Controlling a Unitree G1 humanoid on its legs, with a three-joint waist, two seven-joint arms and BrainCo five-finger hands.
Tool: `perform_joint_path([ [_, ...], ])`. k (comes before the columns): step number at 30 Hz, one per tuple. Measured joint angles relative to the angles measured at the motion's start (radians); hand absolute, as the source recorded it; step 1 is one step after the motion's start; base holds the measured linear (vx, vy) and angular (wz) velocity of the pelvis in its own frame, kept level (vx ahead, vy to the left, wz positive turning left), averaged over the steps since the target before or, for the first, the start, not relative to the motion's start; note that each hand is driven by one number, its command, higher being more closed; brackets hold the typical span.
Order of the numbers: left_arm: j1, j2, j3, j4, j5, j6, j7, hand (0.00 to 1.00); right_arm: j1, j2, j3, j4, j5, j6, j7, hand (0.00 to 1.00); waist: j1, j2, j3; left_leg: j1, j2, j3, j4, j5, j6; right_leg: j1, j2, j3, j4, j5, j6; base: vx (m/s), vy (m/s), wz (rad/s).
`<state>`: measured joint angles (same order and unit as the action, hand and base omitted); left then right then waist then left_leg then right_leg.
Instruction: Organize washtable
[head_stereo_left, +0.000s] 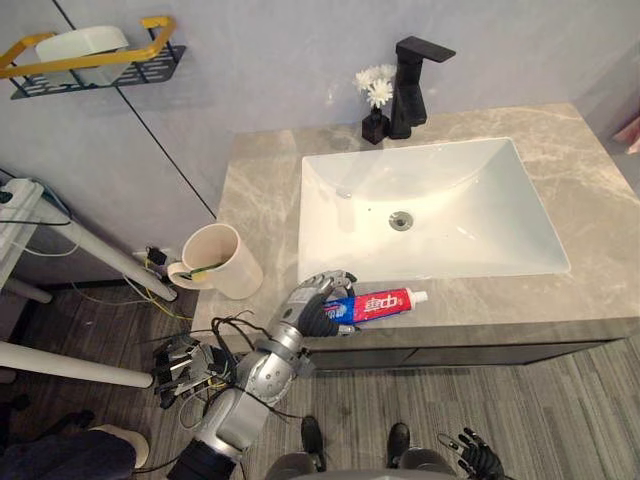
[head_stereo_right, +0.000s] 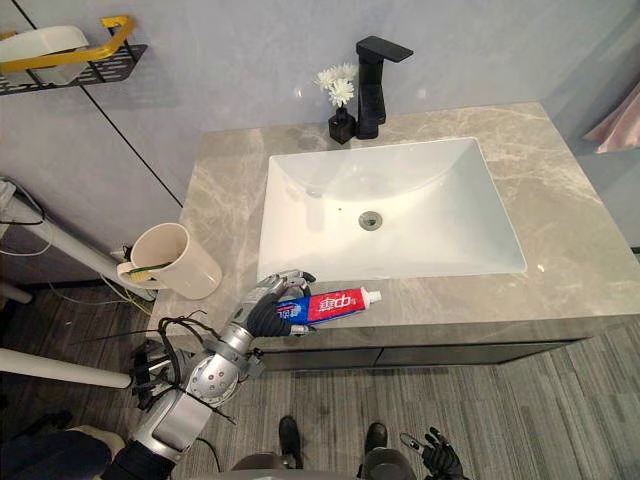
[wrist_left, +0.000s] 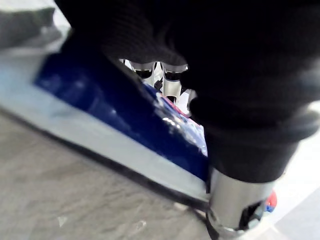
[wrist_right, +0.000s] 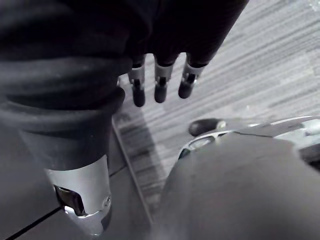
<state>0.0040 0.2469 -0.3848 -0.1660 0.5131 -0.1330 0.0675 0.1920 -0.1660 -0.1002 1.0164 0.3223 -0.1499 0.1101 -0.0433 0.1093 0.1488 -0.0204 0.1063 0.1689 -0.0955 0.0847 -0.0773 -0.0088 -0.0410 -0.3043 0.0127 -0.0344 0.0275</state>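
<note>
left hand (head_stereo_left: 318, 308) — fingers curled round toothpaste tube (head_stereo_left: 386, 303) | right hand (head_stereo_left: 478, 458) — fingers straight, relaxed, above grey floor (head_stereo_left: 565, 415) | tube on marble counter (head_stereo_left: 595, 205), before sink (head_stereo_left: 450, 195)

Count: 1 toothpaste tube (head_stereo_left: 385, 303), 1 beige mug (head_stereo_left: 222, 262), 1 white basin (head_stereo_left: 480, 200), 1 black faucet (head_stereo_left: 410, 90), 1 small black vase (head_stereo_left: 374, 127) of white flowers, 1 wall shelf (head_stereo_left: 150, 68), 1 white container (head_stereo_left: 80, 45) on it, 1 stone countertop (head_stereo_left: 590, 190).

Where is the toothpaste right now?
In the left eye view, the toothpaste tube lies at the countertop's front edge, just before the sink, its blue end gripped by the left hand.
</note>
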Motion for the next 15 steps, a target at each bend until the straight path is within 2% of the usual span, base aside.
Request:
perform_joint_path([
  [4,-0.051,-0.057,0.082,-0.240,-0.088,-0.013,0.060,1.00,0.017,-0.005,0.000,0.003,0.001,0.000,0.003,0.00,0.004,0.013,-0.009,0.011,0.001,-0.004,0.000,0.000,0.000,0.001,-0.002,0.000,0.026,-0.017,0.000,0.00,0.000,0.00],
  [6,-0.085,-0.065,0.092,-0.283,-0.105,-0.031,0.074,1.00,0.018,-0.011,0.000,0.015,0.000,-0.001,0.004,0.00,0.003,0.022,-0.015,0.016,0.002,-0.005,0.000,0.000,0.000,0.003,-0.004,0.000,0.041,-0.027,-0.001,0.00,0.000,0.00],
  [10,-0.095,-0.068,0.091,-0.314,-0.110,-0.033,0.074,1.00,0.018,-0.021,0.000,0.024,-0.001,0.000,0.004,0.00,0.000,0.041,-0.028,0.017,0.007,-0.006,-0.001,0.000,0.000,0.002,0.001,-0.002,0.043,-0.031,-0.004,0.00,0.000,0.00],
  [15,-0.096,-0.070,0.091,-0.314,-0.115,-0.033,0.069,1.00,0.018,-0.021,0.001,0.032,0.000,0.000,0.004,0.00,0.000,0.041,-0.028,0.018,0.012,-0.013,-0.001,0.000,-0.001,0.003,0.004,-0.008,0.045,-0.034,-0.007,0.01,-0.002,0.02],
])
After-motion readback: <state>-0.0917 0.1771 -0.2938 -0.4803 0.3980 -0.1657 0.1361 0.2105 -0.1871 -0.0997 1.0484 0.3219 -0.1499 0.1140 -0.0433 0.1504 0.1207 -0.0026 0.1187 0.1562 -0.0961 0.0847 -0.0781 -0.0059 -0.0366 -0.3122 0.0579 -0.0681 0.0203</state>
